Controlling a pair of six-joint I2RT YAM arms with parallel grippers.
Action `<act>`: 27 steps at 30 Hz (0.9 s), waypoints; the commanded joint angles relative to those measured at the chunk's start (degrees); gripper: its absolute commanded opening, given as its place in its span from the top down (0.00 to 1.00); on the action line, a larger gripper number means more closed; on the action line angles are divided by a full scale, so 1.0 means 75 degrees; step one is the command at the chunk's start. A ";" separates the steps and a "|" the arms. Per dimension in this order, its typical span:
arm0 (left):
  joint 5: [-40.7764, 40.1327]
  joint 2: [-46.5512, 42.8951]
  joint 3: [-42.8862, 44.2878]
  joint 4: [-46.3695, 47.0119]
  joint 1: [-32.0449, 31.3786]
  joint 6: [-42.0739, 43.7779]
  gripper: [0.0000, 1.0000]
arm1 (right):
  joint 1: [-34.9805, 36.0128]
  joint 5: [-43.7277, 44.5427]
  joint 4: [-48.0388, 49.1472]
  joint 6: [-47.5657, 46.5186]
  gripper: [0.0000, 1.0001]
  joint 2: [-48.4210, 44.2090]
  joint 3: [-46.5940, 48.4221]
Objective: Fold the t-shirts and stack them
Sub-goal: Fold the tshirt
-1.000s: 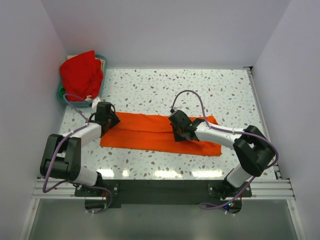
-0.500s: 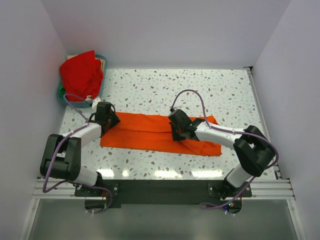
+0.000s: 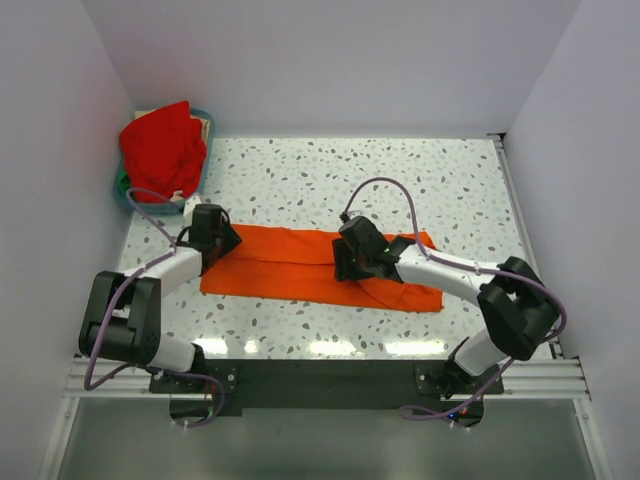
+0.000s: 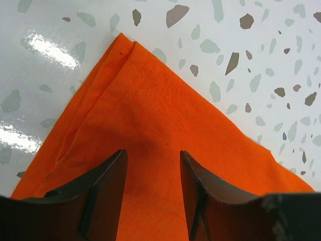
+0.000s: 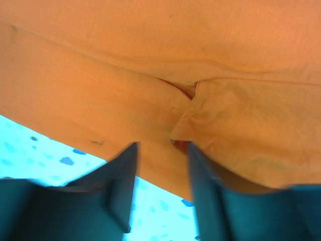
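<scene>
An orange t-shirt (image 3: 290, 268) lies on the speckled table, folded lengthwise into a long band. My left gripper (image 3: 228, 241) is at its left end. In the left wrist view that gripper (image 4: 152, 168) stands open over flat orange t-shirt (image 4: 150, 105) cloth near a corner, with nothing pinched. My right gripper (image 3: 341, 263) is over the middle of the band. Seen from the right wrist, this gripper (image 5: 160, 153) is open too, and a folded flap (image 5: 241, 125) of the t-shirt lies loose just ahead of the right finger (image 5: 205, 186).
A blue basket (image 3: 127, 199) heaped with red clothes (image 3: 162, 148) stands in the back left corner. White walls close in the table on the left, back and right. Bare speckled tabletop (image 3: 400, 180) stretches behind the shirt.
My right gripper was shut on the cloth and has opened, letting the fold drop, and it has shifted slightly left. The left jaws widened a little.
</scene>
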 commanded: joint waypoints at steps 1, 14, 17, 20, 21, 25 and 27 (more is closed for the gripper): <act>0.0026 -0.0324 -0.0099 0.0289 0.0031 0.0046 0.48 | -0.0031 0.0286 -0.0008 -0.0002 0.46 -0.0798 -0.0074; 0.0342 -0.0851 -0.0064 0.0395 -0.0320 0.0080 0.47 | -0.4152 0.0088 -0.0711 -0.0306 0.37 -0.2207 -0.0264; 0.0330 -0.0758 0.0076 0.0301 -0.0415 0.0046 0.48 | -0.5044 0.0042 -0.0700 -0.0423 0.37 -0.1657 0.0100; 0.0366 -0.0501 0.0368 0.0196 -0.0426 0.0080 0.48 | -0.5784 -0.0426 -0.0513 -0.0458 0.38 -0.1187 0.0276; 0.0319 -0.0384 0.0474 0.0126 -0.0426 0.0081 0.48 | -0.5878 -0.0590 -0.0454 -0.0447 0.38 -0.1059 0.0334; 0.0307 0.0214 0.1037 -0.0341 -0.0426 0.0128 0.48 | -0.6019 -0.0838 -0.0220 -0.0400 0.39 -0.0345 0.0464; 0.0284 0.0460 0.1202 -0.0379 -0.0426 0.0139 0.48 | -0.6031 -0.1000 -0.0103 -0.0318 0.39 -0.0179 0.0452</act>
